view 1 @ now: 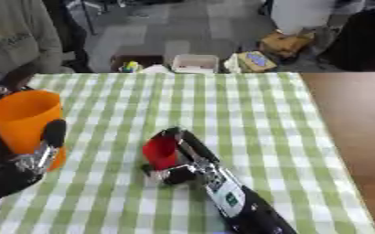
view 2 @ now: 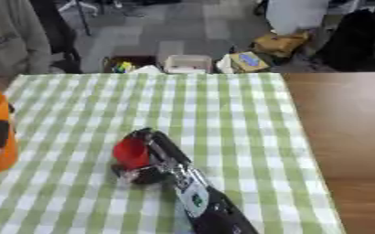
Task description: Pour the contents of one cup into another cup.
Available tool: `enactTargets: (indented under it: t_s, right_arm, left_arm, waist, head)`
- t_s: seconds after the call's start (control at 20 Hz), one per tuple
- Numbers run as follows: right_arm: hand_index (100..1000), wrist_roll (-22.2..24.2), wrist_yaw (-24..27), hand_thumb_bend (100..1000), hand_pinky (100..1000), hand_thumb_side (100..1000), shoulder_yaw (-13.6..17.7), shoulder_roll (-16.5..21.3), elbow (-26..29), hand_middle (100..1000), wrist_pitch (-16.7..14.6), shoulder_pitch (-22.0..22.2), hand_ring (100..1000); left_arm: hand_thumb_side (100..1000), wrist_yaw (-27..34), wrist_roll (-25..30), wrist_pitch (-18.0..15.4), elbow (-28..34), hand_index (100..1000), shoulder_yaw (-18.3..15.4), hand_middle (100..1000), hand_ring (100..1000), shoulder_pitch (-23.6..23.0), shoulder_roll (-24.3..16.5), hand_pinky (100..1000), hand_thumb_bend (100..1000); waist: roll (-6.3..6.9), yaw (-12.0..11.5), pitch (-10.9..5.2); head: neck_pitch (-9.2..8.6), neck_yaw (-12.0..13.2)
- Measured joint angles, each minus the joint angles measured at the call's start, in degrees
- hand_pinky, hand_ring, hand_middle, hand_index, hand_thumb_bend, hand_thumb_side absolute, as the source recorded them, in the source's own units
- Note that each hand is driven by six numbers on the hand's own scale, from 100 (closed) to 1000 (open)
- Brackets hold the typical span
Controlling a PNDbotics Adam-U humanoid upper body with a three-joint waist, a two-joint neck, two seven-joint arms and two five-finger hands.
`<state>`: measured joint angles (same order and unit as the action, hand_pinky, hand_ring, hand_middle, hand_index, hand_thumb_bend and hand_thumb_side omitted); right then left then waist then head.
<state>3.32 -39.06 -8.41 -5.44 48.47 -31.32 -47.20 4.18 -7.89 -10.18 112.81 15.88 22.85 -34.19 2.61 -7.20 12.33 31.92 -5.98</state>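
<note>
A big orange cup (view 1: 27, 119) stands upright at the left, above the checked cloth, with my left hand (view 1: 32, 157) curled round its lower part, thumb up along its side. A small red cup (view 1: 160, 151) sits near the middle of the cloth. My right hand (view 1: 183, 162) comes in from the lower right and its fingers wrap the red cup from the right and below. The inside of the orange cup is visible to me.
A green-and-white checked cloth (view 1: 222, 109) covers the table; bare brown wood (view 1: 355, 119) shows along the right. Boxes and bags (view 1: 195, 63) lie on the floor past the far edge. A person in a grey top (view 1: 14, 36) sits at the far left.
</note>
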Motion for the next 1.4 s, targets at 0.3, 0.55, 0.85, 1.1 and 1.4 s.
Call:
enactTargets:
  t_s: [0.3, 0.55, 0.85, 1.1, 1.4]
  right_arm:
    - [677, 6.0, 2.4, 100, 330, 100, -3.3, -0.4, 1.3, 279, -2.4, -0.2, 199]
    - [677, 10.1, 5.0, 100, 332, 100, -5.6, -0.6, 2.8, 280, -3.7, -0.7, 201]
    - [675, 14.1, 10.2, 100, 333, 100, -8.0, -0.5, 5.9, 281, -4.1, -0.7, 203]
    - [674, 17.8, 15.5, 100, 333, 100, -9.7, 0.0, 8.5, 281, -3.0, -0.7, 205]
    - [675, 20.5, 18.9, 100, 336, 100, -10.6, 0.2, 10.4, 283, -1.6, -0.6, 207]
  left_arm:
    - [177, -1.6, 2.2, -1.0, 0.7, 926, 1.8, 443, 221, 3.9, -6.0, 100, 100]
    - [128, -4.1, 4.1, -2.2, 0.8, 919, 3.3, 436, 217, 6.6, -9.4, 100, 100]
    - [100, -9.6, 5.9, -3.1, 0.8, 906, 4.5, 442, 211, 7.0, -11.9, 100, 100]
    - [100, -16.0, 7.0, -4.6, -0.1, 897, 5.3, 451, 204, 7.7, -13.3, 100, 100]
    - [100, -23.0, 7.9, -7.2, -3.1, 889, 6.9, 430, 199, 9.5, -13.6, 100, 100]
  waist:
    - [-0.26, 0.9, -0.34]
    - [-0.29, 1.6, -0.38]
    - [-0.26, 2.1, -0.68]
    - [-0.07, 2.4, -0.91]
    - [0.18, 2.7, -1.03]
  head:
    - [-0.55, 0.0]
    - [-0.86, 0.2]
    - [-1.29, 0.3]
    - [-1.35, 0.4]
    - [-1.53, 0.4]
